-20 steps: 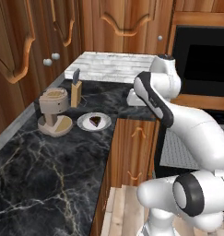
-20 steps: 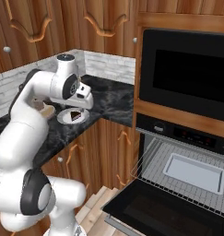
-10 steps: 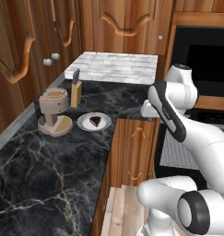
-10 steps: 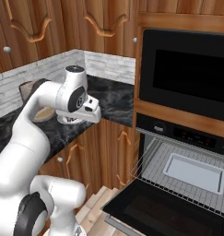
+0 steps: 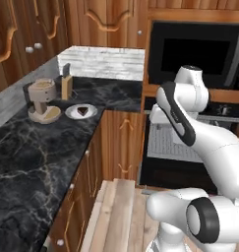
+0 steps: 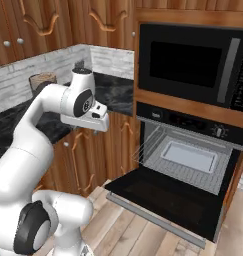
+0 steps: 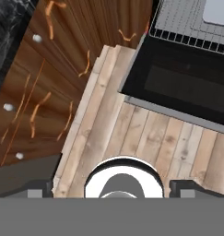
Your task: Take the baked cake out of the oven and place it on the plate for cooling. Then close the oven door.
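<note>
The baked cake (image 5: 82, 110) is sitting on the plate (image 5: 72, 114), which is resting on the black marble counter (image 5: 32, 162) well to the left of the oven (image 6: 193, 150). So the first half of the task is looking complete, and the step in hand is judged to be closing the oven.

The oven door (image 6: 168, 200) is lying fully dropped, roughly level, with its silver bar handle (image 6: 158, 220) running along the outer edge nearest the floor. The pale baking tray (image 6: 189, 156) is resting on the wire rack (image 6: 175, 167) inside the oven.

The gripper (image 6: 95, 122) is hanging in front of the wooden cabinets (image 6: 98, 150), between the counter and the oven, above and to the left of the door. Its fingertips (image 7: 39, 186) are standing wide apart in the hand view, with nothing between them.

The next move is calling for a descent to the door's outer edge, getting under it or against the handle, then lifting it upward into the oven.

The wooden plank floor (image 7: 145, 138) is running beneath the door. A tan coffee grinder (image 5: 42, 101) and a knife block (image 5: 67, 87) are standing on the counter beside the plate.
</note>
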Available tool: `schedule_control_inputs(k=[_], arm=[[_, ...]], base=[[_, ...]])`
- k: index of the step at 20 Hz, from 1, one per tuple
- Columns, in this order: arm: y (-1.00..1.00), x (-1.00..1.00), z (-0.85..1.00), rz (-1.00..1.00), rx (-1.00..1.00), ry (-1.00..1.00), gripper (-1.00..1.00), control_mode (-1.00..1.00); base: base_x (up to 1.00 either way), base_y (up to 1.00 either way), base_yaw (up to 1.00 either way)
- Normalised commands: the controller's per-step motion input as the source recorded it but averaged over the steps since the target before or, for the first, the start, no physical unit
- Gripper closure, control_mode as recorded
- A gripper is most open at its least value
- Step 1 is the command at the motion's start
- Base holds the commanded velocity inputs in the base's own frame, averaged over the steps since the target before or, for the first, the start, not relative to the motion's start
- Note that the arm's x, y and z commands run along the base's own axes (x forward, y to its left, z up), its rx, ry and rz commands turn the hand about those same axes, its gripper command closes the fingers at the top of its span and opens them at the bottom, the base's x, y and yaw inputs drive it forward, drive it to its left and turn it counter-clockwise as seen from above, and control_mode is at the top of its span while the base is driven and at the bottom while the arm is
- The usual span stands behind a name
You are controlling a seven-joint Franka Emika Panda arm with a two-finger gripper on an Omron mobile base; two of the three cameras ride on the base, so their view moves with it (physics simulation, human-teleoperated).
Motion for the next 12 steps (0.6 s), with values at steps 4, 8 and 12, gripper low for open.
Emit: schedule_control_inputs(k=[4,8,12], arm=[[0.00,0.00,0.00,0.00,0.00,0.00,-1.00,1.00],[0.00,0.00,0.00,0.00,0.00,0.00,-1.00,1.00],[0.00,0.00,0.00,0.00,0.00,0.00,-1.00,1.00]], base=[[-0.03,-1.00,0.47],[0.16,-0.90,0.57],[0.19,-0.93,0.54]])
